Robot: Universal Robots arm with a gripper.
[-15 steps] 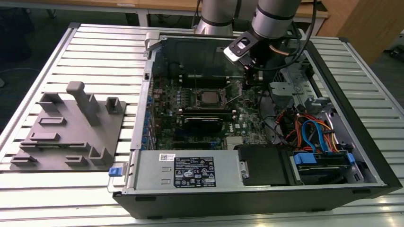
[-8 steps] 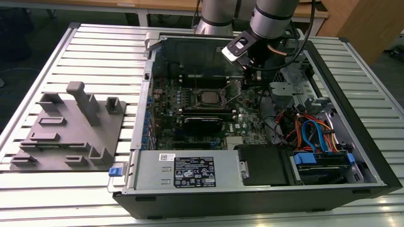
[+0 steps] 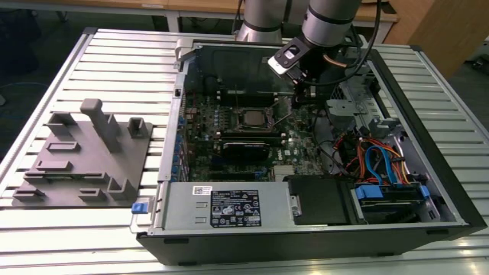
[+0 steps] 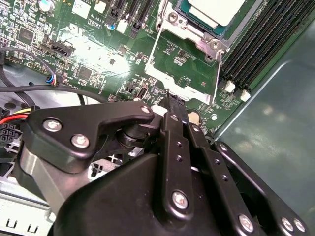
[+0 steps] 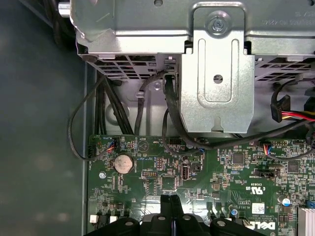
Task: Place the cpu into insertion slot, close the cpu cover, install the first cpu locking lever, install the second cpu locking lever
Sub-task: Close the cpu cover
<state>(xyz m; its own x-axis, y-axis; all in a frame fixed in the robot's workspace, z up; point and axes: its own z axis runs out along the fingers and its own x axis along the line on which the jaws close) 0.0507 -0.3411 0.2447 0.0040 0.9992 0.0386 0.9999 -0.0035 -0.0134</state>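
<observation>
The jaws are pressed together, with their tips at the free edge of the open cover (image 4: 157,74); whether they pinch it I cannot tell. The cpu (image 4: 212,9) lies in the slot (image 4: 171,18). In the exterior view the cpu (image 3: 251,117) is at 8 o'clock from the jaws, inside the case (image 3: 439,149) on the tabletop (image 3: 114,51).

The arm (image 3: 330,20) reaches down steeply — its end effector (image 4: 170,101) pointing downward, fingers (image 4: 174,142) pressed together.
</observation>
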